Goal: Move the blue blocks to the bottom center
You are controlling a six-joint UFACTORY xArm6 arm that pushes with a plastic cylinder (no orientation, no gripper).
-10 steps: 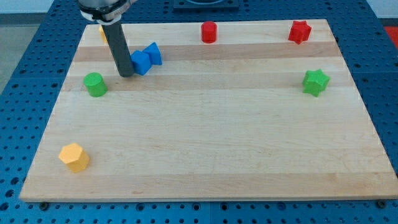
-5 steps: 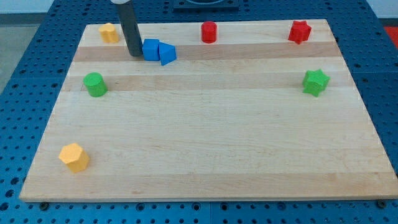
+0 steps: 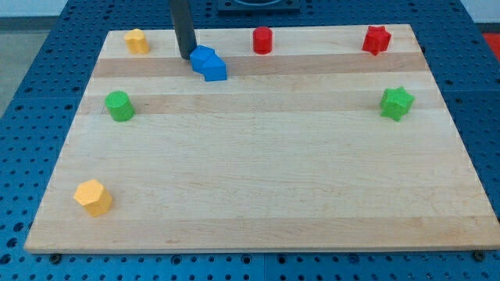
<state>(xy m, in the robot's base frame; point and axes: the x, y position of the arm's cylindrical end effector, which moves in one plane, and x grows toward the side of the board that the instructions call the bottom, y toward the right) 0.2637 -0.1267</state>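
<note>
While my tip (image 3: pixel 186 55) is set touching the upper-left of the blue blocks (image 3: pixel 208 64), no hand is fitted, so no grip state applies. Blocks are seen near the red cylinder (image 3: pixel 262 40), to its left. Judged light, rigid, prob. slidy; pair may split, so push is best applied centred on top sides.

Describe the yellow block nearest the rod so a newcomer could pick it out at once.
Start at the wooden board's top left corner in the view. The yellow block sits there, left of my tip and the blue blocks. The other yellow block lies near the bottom left.
</note>
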